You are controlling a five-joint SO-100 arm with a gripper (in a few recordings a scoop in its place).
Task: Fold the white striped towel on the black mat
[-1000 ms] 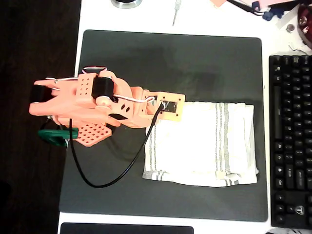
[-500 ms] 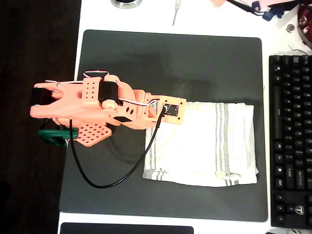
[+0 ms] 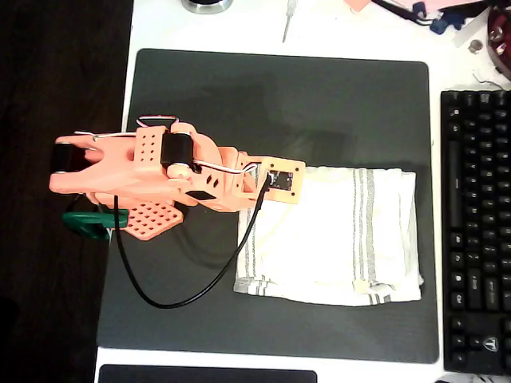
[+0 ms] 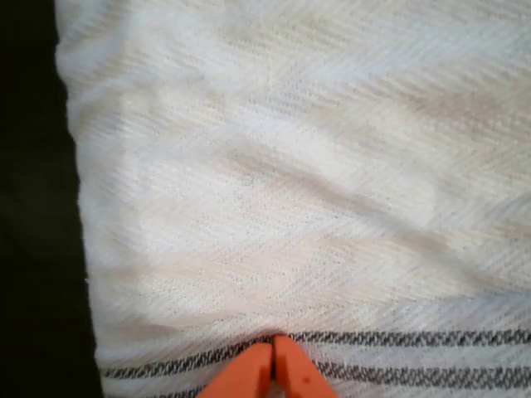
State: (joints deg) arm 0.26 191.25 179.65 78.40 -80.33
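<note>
Almost nothing has moved over the last half second: the orange arm [image 3: 160,175] holds the same pose above the towel's upper-left corner, after a small shift to the right a moment before that. Such stillness suggests the reach is over and the grasp is settling before any lift.

In the wrist view the end effector [image 4: 272,356] has its two orange fingertips pressed together, narrow, with their points at the grey stripes near the cloth's edge. Whether a pinch of fabric sits between them cannot be made out; the tips meet right at the weave and hide the contact.

The white striped towel [image 3: 335,239] lies on the right half of the black mat [image 3: 279,88], and its bottom edge looks doubled, so it may already be folded once. Its upper-left corner is covered from above by the arm's camera housing [image 3: 279,179], so the grip point itself is hidden there. A black cable [image 3: 200,287] loops from the arm across the mat. To the right of the mat, on the table [image 3: 319,28], sits a black keyboard [image 3: 475,231], cut off by the frame.
</note>
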